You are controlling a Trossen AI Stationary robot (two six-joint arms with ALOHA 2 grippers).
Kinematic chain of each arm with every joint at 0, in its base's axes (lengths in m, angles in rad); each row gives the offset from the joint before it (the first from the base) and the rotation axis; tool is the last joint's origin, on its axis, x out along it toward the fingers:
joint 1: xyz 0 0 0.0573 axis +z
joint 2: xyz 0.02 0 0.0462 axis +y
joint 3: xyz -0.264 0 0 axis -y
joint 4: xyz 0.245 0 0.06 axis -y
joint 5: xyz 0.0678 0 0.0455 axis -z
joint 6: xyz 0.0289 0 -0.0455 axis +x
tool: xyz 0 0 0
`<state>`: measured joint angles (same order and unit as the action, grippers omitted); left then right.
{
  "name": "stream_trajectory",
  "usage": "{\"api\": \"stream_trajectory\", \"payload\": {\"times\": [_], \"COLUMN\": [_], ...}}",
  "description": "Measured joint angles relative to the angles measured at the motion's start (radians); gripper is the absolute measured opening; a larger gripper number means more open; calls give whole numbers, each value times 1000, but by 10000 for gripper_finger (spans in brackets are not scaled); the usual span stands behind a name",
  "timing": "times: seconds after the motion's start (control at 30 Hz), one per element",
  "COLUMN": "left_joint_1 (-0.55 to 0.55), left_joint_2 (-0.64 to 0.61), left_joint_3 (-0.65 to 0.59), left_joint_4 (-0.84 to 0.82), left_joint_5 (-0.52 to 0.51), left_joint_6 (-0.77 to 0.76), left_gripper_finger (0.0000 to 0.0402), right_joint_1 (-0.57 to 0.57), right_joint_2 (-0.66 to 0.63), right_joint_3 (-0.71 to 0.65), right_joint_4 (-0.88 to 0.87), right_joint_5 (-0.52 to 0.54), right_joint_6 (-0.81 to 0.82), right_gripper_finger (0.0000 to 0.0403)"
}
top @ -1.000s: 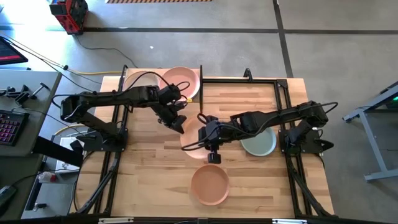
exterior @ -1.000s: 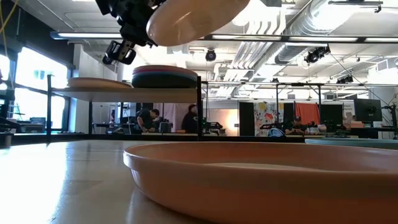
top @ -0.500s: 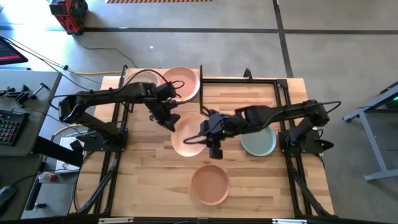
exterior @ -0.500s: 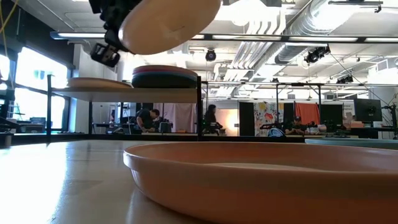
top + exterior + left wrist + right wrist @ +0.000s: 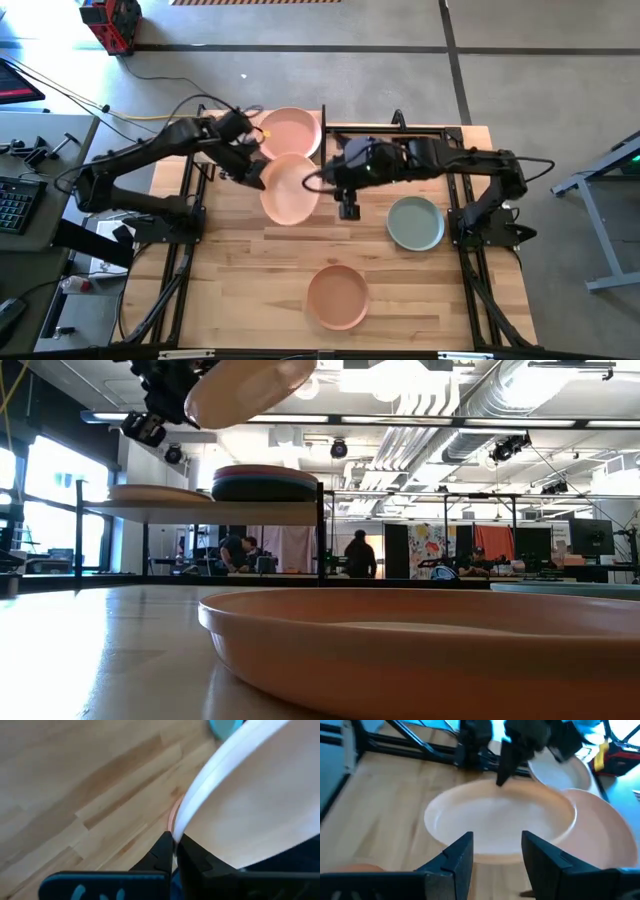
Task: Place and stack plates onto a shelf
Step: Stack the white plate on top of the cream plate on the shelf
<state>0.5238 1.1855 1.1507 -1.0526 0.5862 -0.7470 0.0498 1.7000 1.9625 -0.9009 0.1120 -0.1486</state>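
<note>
My left gripper (image 5: 254, 174) is shut on a beige plate (image 5: 290, 190) and holds it in the air, close to the shelf (image 5: 200, 510) at the table's far left. On the shelf stand a stack topped by a pink plate (image 5: 291, 130) and a cream plate (image 5: 224, 130). My right gripper (image 5: 492, 851) is open at the beige plate's right rim, with its fingers apart from it. A sage green plate (image 5: 415, 222) and a peach-orange plate (image 5: 337, 296) lie flat on the tabletop. My left gripper pinches the beige plate's rim (image 5: 176, 831) between its two fingers, on the plate's left side. The fingers come at it from the table's left, slanting down. The plate is lifted clear of the table and tilted, its underside (image 5: 250, 385) showing in the low view.
The shelf's black posts (image 5: 320, 535) stand along the table's far edge. A black frame (image 5: 400, 127) runs behind the right arm. People move in the room beyond the table. Bare tabletop (image 5: 240, 270) lies at the near left.
My right gripper has opened and let go of the beige plate, then gone toward the far edge. My left gripper has carried the plate by its rim up and toward the far left, nearer the shelf, and the plate has stayed tilted.
</note>
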Motion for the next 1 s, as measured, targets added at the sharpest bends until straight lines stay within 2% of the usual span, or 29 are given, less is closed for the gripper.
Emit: {"api": "stream_trajectory", "payload": {"times": [0.27, 0.53, 0.73, 0.87, 1.0], "left_joint_1": [171, 332, 417, 475, 536], "left_joint_2": [-103, -187, -241, -263, -267], "left_joint_3": [0, 0, 0, 0, 0], "left_joint_4": [2, 2, 2, -4, -67], "left_joint_5": [-128, -346, -507, -563, -573], "left_joint_6": [1, 27, -16, -52, -54], "left_gripper_finger": [5, 5, 5, 5, 5], "right_joint_1": [-132, -259, -329, -362, -388], "right_joint_2": [0, 1, 1, 1, 1], "right_joint_3": [0, 0, 0, 0, -1], "right_joint_4": [-35, -39, -39, -45, -57], "right_joint_5": [-1, -2, -16, -16, -17], "right_joint_6": [-90, -114, -130, -130, -130], "right_gripper_finger": [146, 146, 146, 146, 146]}}
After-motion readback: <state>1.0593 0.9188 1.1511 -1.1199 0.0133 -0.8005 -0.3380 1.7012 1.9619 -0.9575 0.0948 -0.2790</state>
